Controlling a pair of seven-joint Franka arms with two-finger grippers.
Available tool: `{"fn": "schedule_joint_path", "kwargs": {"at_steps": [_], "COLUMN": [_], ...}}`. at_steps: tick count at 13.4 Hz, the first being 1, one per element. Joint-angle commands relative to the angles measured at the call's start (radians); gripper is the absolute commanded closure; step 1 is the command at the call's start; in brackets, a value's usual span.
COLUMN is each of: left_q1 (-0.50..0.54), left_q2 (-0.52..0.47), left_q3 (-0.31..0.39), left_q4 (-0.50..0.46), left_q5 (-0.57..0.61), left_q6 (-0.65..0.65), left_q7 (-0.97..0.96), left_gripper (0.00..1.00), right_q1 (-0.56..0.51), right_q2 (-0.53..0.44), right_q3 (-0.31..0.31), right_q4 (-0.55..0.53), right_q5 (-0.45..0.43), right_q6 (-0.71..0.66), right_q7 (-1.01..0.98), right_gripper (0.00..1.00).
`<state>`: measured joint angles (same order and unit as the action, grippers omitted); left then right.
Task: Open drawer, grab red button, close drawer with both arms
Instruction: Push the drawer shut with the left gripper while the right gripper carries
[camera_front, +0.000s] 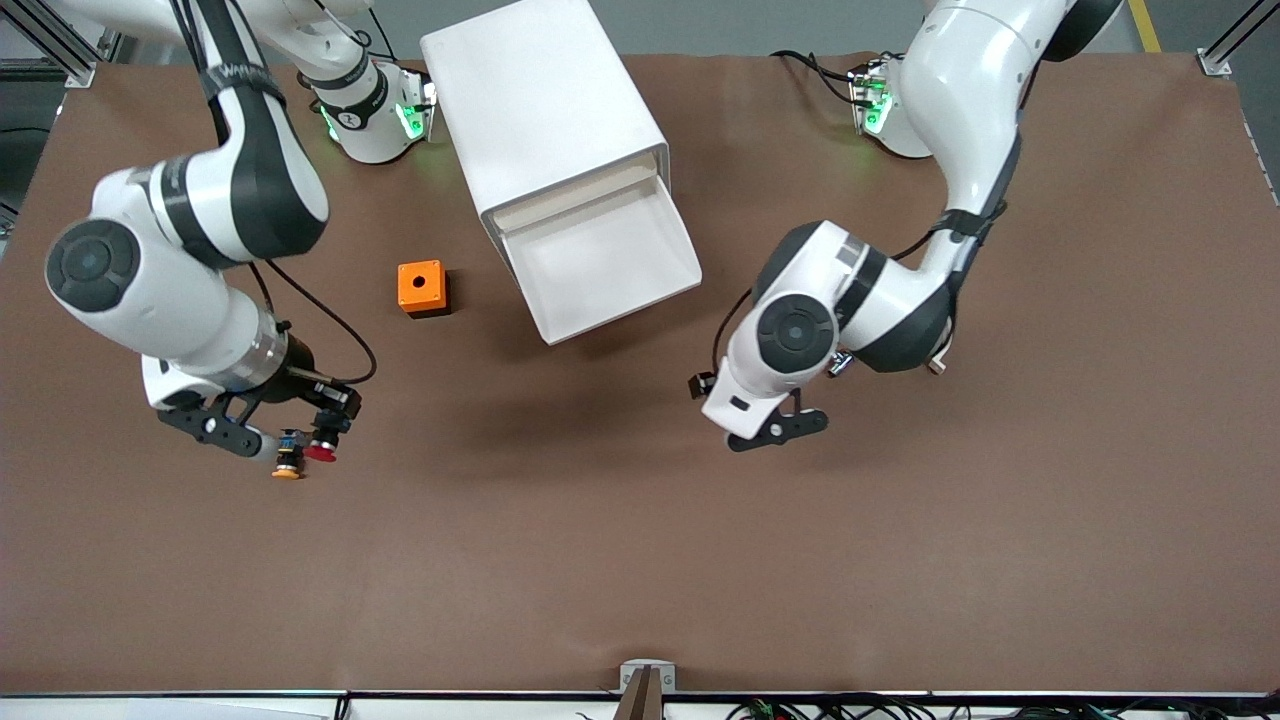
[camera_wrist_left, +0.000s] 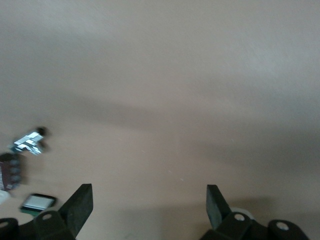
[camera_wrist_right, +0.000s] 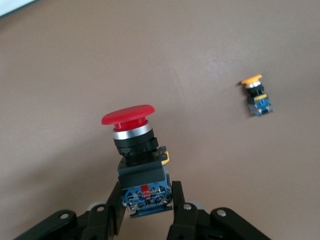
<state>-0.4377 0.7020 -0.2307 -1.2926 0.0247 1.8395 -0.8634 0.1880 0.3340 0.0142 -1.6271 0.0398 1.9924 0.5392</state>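
button (camera_wrist_right: 134, 150): glossy red plastic cap, shiny metal collar, matt black body
drawer (camera_front: 600, 262): smooth white plastic, slight sheen
table (camera_front: 640, 560): matt brown, smooth
orange box (camera_front: 422, 287): smooth plastic

White boxy plastic cabinet (camera_front: 545, 120): top edge cut by frame, lower drawers hidden under the open white tray drawer (camera_front: 605, 260). Blurred objects at left wrist view's edge unidentifiable. Right hand (camera_wrist_right: 147, 210) base cropped.
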Motion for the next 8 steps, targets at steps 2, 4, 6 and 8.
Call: {"fn": "schedule_joint_path", "kwargs": {"at_steps": [2, 4, 6, 8], "left_q1": [-0.104, -0.125, -0.154, -0.177], "left_q2": [0.019, 0.033, 0.040, 0.047], "left_q3": [0.005, 0.004, 0.004, 0.002], "left_q4": [-0.001, -0.001, -0.004, -0.007], "left_q5": [-0.008, -0.009, -0.012, -0.012], "left_q6": [0.014, 0.014, 0.014, 0.014], "left_q7": [-0.086, -0.117, -0.132, -0.167], "left_gripper": [0.00, 0.00, 0.00, 0.00], "right_q1": [-0.093, -0.146, -0.180, -0.235], "right_q2": [0.130, 0.167, 0.219, 0.275], "right_q3": [0.020, 0.020, 0.018, 0.018], "right_q4": [0.039, 0.039, 0.032, 0.020], "right_q5": [0.015, 0.015, 0.006, 0.002], "right_q6": [0.077, 0.108, 0.155, 0.181], "right_q7": [-0.154, -0.261, -0.320, -0.395], "right_gripper": [1.00, 1.00, 1.00, 1.00]}}
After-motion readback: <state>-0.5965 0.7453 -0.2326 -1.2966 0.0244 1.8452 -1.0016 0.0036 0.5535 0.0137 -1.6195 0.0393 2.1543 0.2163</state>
